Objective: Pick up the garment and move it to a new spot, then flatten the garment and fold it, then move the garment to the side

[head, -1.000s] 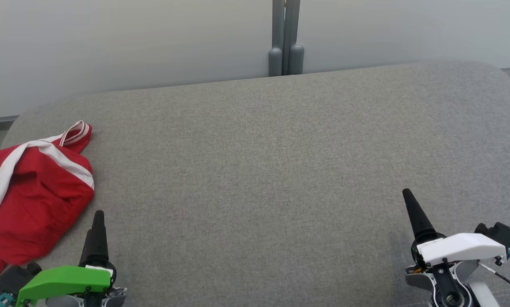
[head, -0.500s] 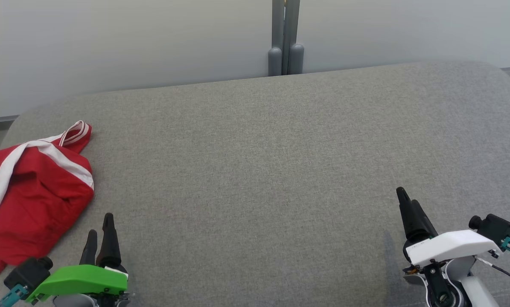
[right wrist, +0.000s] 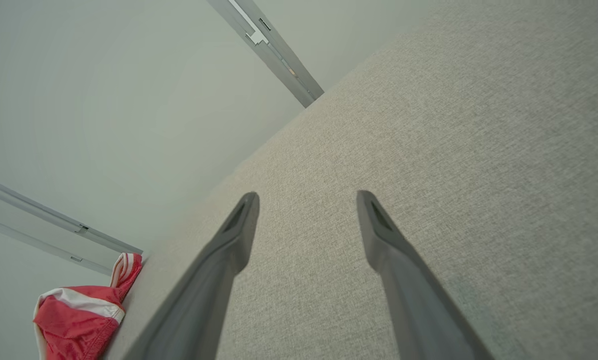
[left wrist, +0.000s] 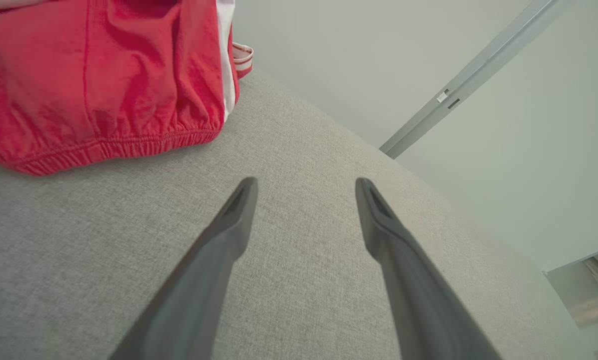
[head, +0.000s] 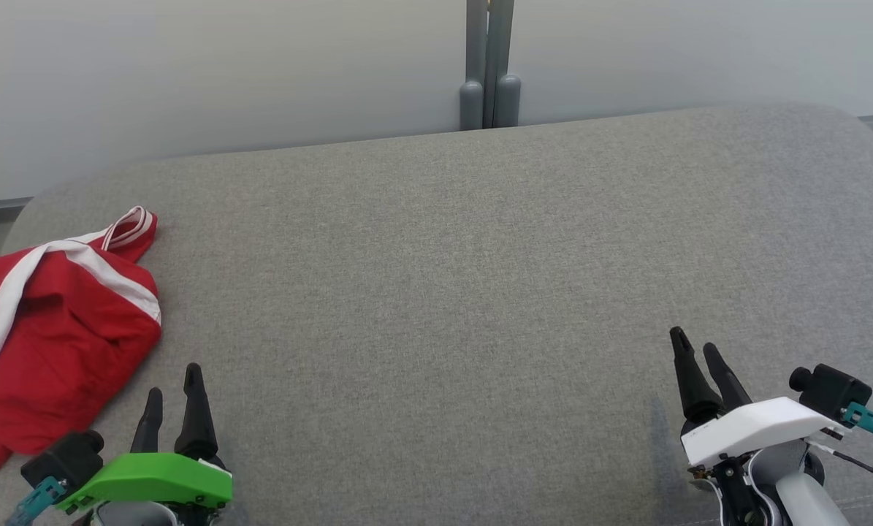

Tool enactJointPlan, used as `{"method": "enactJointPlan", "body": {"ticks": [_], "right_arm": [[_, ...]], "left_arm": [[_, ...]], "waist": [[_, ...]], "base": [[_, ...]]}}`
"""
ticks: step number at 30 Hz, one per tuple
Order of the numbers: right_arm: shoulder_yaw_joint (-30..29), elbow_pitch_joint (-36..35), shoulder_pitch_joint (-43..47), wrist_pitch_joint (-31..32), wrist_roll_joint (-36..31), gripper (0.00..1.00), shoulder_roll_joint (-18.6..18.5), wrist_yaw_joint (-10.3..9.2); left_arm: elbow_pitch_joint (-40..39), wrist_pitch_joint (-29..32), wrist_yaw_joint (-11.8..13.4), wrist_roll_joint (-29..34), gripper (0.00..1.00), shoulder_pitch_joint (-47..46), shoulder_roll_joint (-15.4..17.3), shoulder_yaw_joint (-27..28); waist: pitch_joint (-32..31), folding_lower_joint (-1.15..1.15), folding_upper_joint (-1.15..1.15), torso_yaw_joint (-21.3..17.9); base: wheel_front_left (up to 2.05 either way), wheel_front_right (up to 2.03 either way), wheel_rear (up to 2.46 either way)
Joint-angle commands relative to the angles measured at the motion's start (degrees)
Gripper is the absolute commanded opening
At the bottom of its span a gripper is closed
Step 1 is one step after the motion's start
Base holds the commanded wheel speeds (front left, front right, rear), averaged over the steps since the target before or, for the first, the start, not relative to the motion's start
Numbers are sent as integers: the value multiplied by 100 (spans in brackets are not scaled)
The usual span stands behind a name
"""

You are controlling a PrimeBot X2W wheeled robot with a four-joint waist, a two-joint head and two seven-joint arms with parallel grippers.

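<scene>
your red shorts (head: 56, 329) lie crumpled at the left edge of the grey cushion (head: 443, 292), partly cut off by the head view's left side. their long axis runs from near left up toward far right, and the white-striped cuff (head: 131, 223) points away from you, toward the wall (head: 224, 73). in the left wrist view the elastic waistband (left wrist: 128, 142) faces the fingers. your left gripper (head: 173, 380) is just beside the shorts, not touching them, fingers spread and holding nothing. your right gripper (head: 693, 340) is well apart over the cushion's right part, fingers parted too, empty.
</scene>
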Motion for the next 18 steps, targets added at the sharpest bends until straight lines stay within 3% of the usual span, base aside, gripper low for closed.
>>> {"method": "enactJointPlan", "body": {"ticks": [1,18], "right_arm": [[26,6,-148,-73,-234,100,-39,2],[83,456,-238,-342,-1479,100,-18,2]], "left_arm": [[-45,-71,17,239,100,-71,50,-10],[259,-365,68,1361,100,-15,60,-133]], "waist": [[-4,0,0,-1],[-32,0,0,5]], "base": [[0,0,0],[0,0,0]]}}
